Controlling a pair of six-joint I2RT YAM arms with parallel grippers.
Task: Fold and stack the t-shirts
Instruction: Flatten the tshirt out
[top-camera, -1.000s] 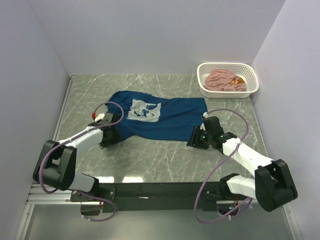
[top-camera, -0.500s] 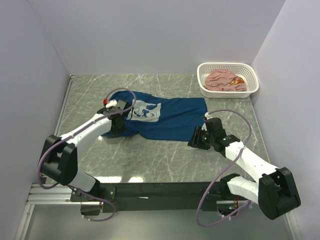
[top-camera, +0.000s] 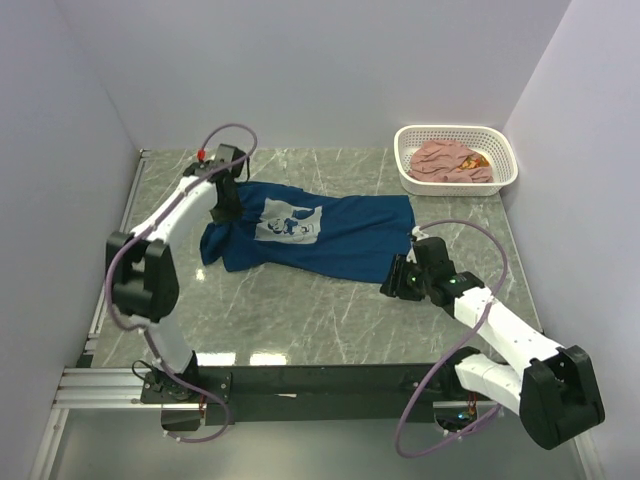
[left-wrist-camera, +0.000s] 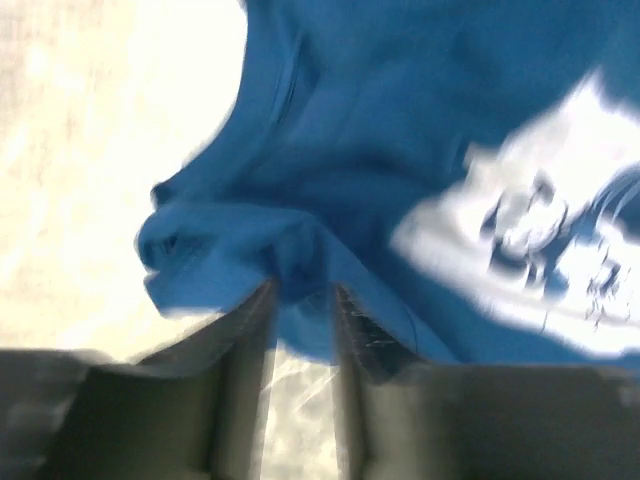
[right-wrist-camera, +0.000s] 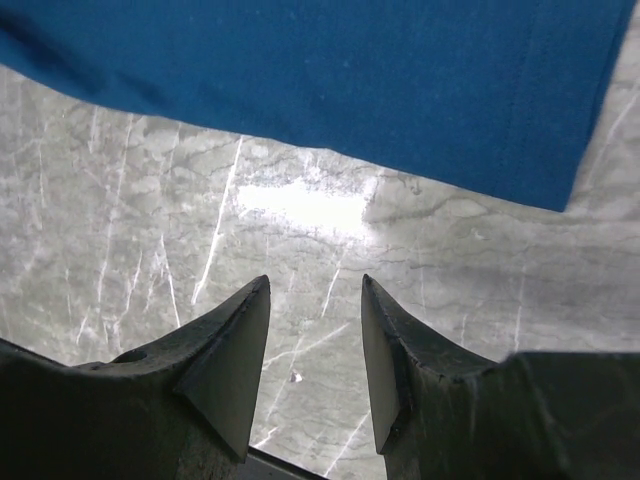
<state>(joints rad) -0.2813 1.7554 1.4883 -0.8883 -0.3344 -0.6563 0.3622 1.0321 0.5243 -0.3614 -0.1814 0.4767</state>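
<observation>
Across the middle of the tabletop (top-camera: 300, 310) the navy t-shirt (top-camera: 340, 235) lies print-up, its long axis running left to right. The left gripper (top-camera: 221, 212) is empty and opening above the shirt's left end, beside the print. The right gripper (top-camera: 396, 280) hangs parted and empty over bare marble, just on the near side of the shirt's right hem corner, with the cloth straight ahead of its fingers. That corner falls to the right arm. Open room lies toward the arm bases. The pink t-shirt (top-camera: 445, 160) sits in the white basket (top-camera: 508, 165) at the far right corner, well apart.
</observation>
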